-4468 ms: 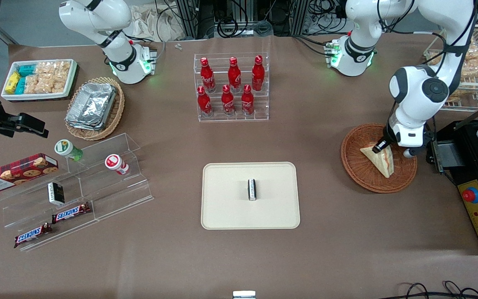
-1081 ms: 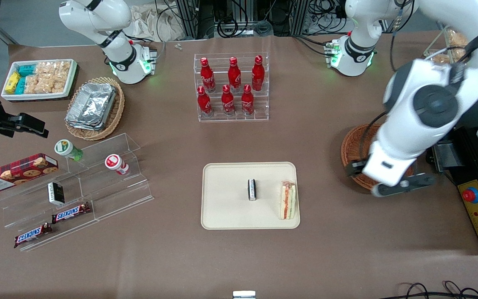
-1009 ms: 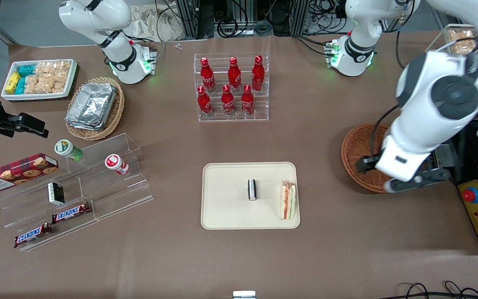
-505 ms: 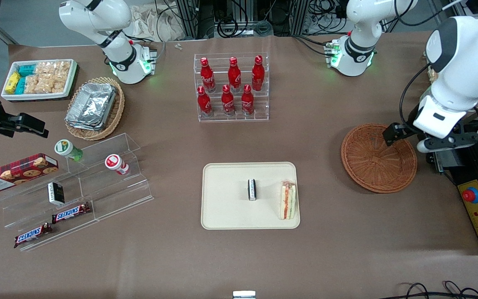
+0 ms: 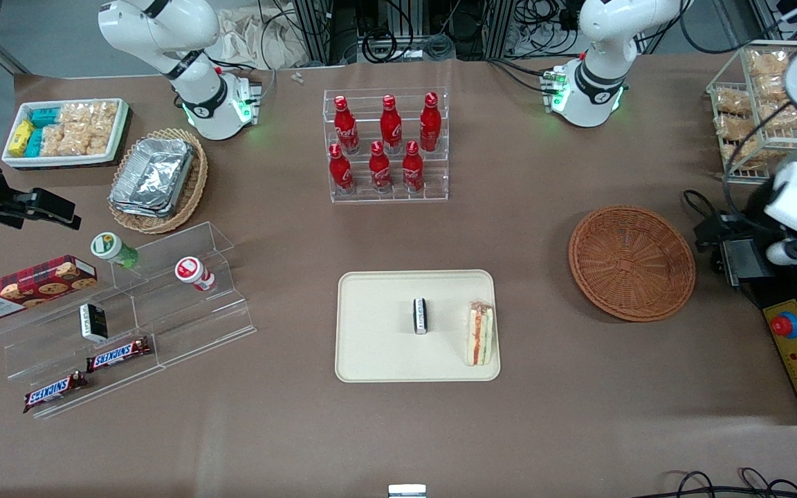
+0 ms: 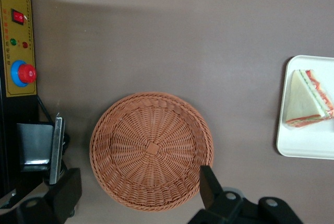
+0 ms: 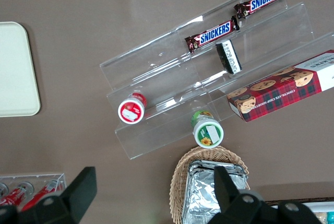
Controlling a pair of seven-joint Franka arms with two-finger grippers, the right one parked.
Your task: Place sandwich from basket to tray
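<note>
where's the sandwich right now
The sandwich lies on the cream tray, at the tray's edge toward the working arm's end, beside a small dark packet. The basket holds nothing, and the open claw hovers above it.

One sandwich (image 5: 479,336) lies on one cream tray (image 5: 378,353), sharing it with one small dark packet (image 5: 420,315). One reddish-brown basket (image 5: 631,263) stands on the tabletop (image 5: 544,415). Six red bottles (image 5: 389,142) fill one clear rack. Two Snickers bars (image 5: 119,355), two capped cups (image 5: 192,272), one cookie box (image 5: 23,286). The wire rack's snack bags (image 5: 744,131) number perhaps six. One end effector (image 6: 135,203), fingers apart, hangs near the tabletop's working-arm edge.
</note>
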